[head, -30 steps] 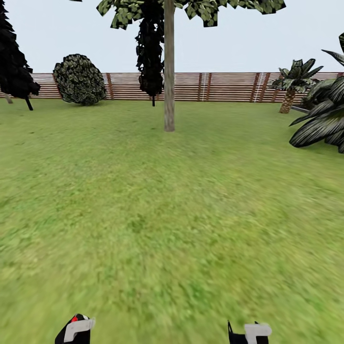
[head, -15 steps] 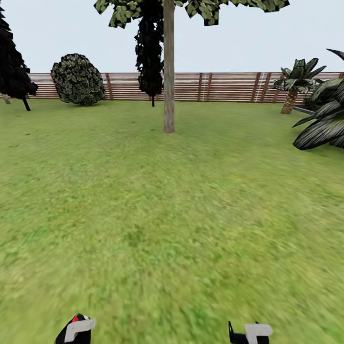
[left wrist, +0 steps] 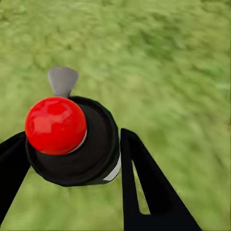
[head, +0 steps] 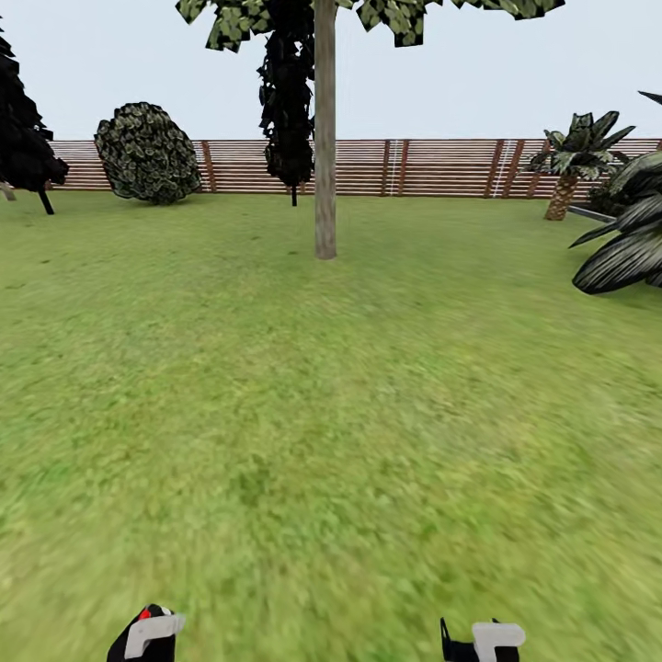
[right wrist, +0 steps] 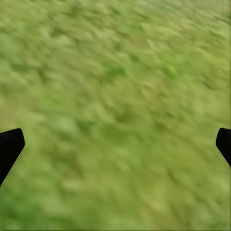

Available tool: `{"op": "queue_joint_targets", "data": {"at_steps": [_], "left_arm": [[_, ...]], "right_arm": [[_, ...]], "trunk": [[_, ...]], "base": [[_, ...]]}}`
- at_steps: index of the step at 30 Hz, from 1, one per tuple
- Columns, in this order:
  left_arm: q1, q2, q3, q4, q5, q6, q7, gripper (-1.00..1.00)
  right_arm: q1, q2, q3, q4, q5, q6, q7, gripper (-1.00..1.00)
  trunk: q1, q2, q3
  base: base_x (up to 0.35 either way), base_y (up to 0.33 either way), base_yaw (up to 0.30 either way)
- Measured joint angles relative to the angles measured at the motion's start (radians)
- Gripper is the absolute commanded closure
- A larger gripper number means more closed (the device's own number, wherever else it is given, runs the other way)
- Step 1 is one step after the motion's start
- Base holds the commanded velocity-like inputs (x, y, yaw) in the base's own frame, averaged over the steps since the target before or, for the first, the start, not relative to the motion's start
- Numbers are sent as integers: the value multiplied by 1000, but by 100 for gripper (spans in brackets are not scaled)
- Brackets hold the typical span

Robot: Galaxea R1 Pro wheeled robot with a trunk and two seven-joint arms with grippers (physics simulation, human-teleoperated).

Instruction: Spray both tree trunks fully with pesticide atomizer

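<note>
While the lawn (head: 331,414) stretches ahead, tree trunk (head: 325,138) stands well off, centre. Left gripper (left wrist: 72,149) clamps the pesticide atomizer (left wrist: 72,139) (red top up); right gripper (right wrist: 115,144) gapes, holding nothing. Step judged: transit to the tree. Next: close in, aim nozzle at trunk.
</note>
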Motion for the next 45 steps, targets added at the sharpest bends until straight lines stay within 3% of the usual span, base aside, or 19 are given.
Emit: {"op": "queue_joint_targets", "data": {"at_steps": [45], "left_arm": [[0, 1, -1, 0, 0, 0, 0, 100]], "right_arm": [[0, 3, 3, 14, 0, 1, 2, -100]], "trunk": [[0, 0, -5]], "base": [[338, 0, 11]]}}
